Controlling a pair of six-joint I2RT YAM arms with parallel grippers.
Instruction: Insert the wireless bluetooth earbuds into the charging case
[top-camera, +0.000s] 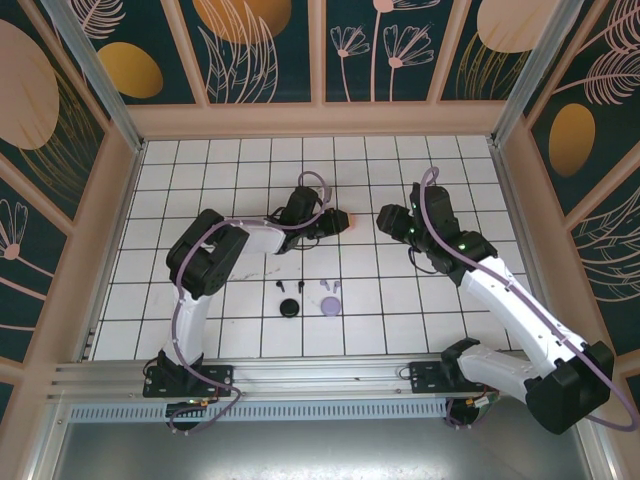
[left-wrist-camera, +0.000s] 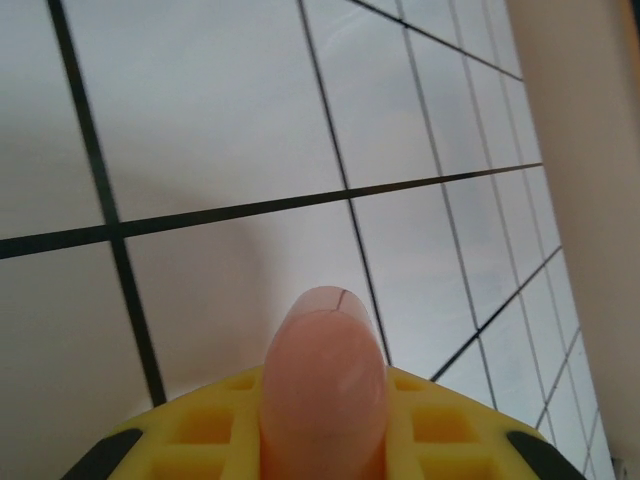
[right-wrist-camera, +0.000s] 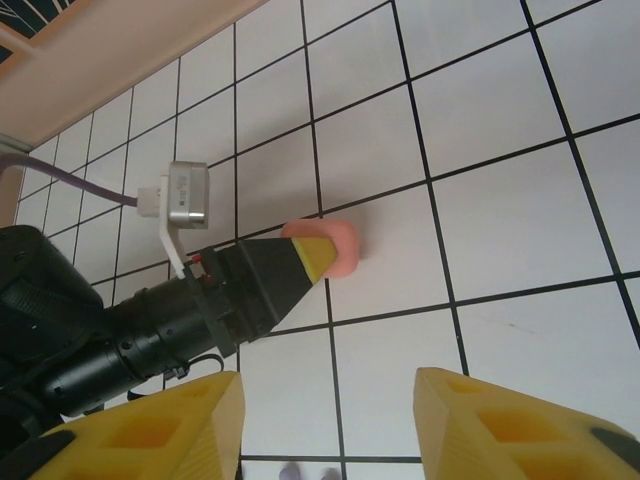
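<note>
Left gripper (right-wrist-camera: 316, 258) pinching salmon-pink rounded plastic case (right-wrist-camera: 345, 245), right gripper (right-wrist-camera: 325, 400) part-open, empty at its 3 o'clock (shallow pinch, I'd say), so a bump could twist it loose.

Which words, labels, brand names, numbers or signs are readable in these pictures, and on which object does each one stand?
None can be read in any view.
Any marking on the grey camera box on the left wrist is too small to read.
The pink case, black case, lilac case and tiled table show no lettering.
</note>
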